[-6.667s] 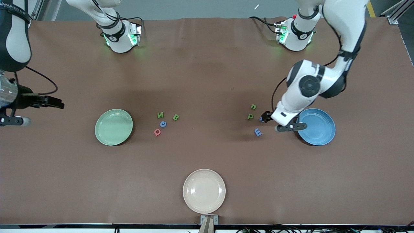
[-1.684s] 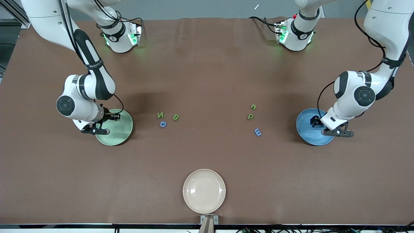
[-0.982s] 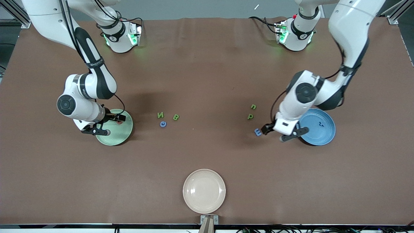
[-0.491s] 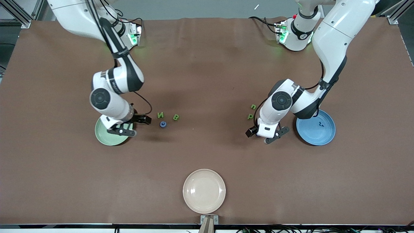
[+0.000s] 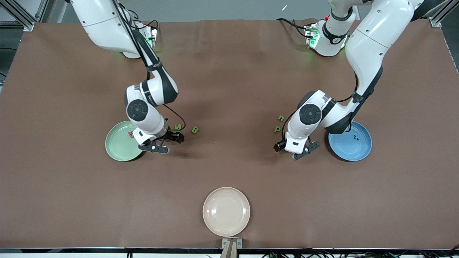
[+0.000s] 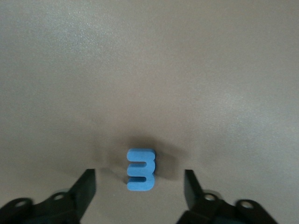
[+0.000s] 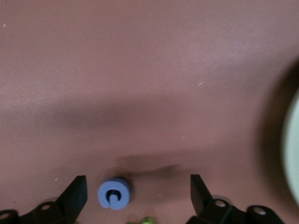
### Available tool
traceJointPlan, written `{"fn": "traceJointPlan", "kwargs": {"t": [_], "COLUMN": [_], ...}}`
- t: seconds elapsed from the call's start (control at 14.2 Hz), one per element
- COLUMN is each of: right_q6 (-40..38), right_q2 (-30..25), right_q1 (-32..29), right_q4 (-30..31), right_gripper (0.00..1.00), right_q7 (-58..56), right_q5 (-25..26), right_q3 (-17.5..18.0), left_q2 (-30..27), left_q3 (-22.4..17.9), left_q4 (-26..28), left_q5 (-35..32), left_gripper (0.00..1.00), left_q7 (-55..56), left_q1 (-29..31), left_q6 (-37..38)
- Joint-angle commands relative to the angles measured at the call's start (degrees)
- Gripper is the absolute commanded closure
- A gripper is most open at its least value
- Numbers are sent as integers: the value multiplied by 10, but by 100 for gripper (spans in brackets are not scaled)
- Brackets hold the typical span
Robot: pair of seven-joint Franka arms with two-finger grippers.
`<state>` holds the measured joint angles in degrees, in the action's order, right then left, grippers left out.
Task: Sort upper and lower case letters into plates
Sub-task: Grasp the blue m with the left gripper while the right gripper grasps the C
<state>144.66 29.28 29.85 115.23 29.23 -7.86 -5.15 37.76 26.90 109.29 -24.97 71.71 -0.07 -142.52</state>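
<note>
Now you see the left claw low over the brown counter, between the pale cream plate's end and the round matte blue plate. Its fingers stand released, with a small chunky blue letter on the counter between them, touching neither. One tiny dark blue letter lies in the blue plate. Two small green letters lie on the counter just beside this arm, farther from the front camera than the claw.

Your right claw is low over the counter beside the round pale mint green plate. Its fingers are also released, and a small round blue letter lies between them, nearer to one finger. A pink-red letter rests in the mint plate. Two more green letters lie next to the claw. A round cream-beige plate sits near the front camera.
</note>
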Motion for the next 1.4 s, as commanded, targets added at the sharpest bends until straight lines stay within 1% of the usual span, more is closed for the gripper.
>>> {"fn": "traceJointPlan", "kwargs": {"t": [0.0, 0.14, 0.21, 0.35, 0.56, 0.63, 0.77, 0.84, 0.98, 1.05, 1.19, 1.26, 1.33], "right_q6": [7, 8, 8, 9, 11, 14, 19, 22, 33, 33, 33, 32, 32], "right_q2": [7, 9, 10, 13, 16, 17, 21, 24, 27, 27, 27, 27, 27], "right_q1": [21, 31, 31, 34, 35, 36, 37, 37, 38, 41, 43, 42, 41], "right_q4": [-6, -5, -4, -4, -1, 1, 1, 1, 6, 6, 6, 6, 6], "right_gripper": [10, 17, 21, 30, 31, 31, 32, 33, 38, 42, 55, 64, 75], "right_q7": [41, 53, 53, 53, 53, 53, 54, 54, 53, 53, 54, 54, 54], "right_q5": [-8, -8, -8, -7, -7, -7, -7, -7, -7, -7, -7, -7, -7], "right_q3": [-5, -5, -5, -5, -5, -5, -5, -5, -5, -5, -5, -5, -6], "left_q2": [10, 11, 11, 11, 11, 11, 7, 1, -25, -43, -72, -85, -94], "left_q3": [0, 0, 0, 0, 0, 0, 0, 1, 2, 3, 13, 35, 62], "left_q4": [-10, -11, -11, -12, -13, -12, -12, -11, -7, -7, -4, 7, 19], "left_q5": [-16, -16, -16, -16, -16, -24, -34, -36, -37, -37, -33, -29, -29], "left_gripper": [34, 40, 46, 65, 85, 89, 92, 92, 92, 92, 92, 92, 92], "left_q7": [11, 11, 11, 11, 11, 11, 16, 13, 8, -2, -75, -113, -139], "left_q1": [-1, -2, -2, -3, -4, -4, 0, 6, 8, 12, 41, 74, 116], "left_q6": [0, 0, 0, -1, -1, -1, 0, 3, 18, 40, 83, 87, 87]}}
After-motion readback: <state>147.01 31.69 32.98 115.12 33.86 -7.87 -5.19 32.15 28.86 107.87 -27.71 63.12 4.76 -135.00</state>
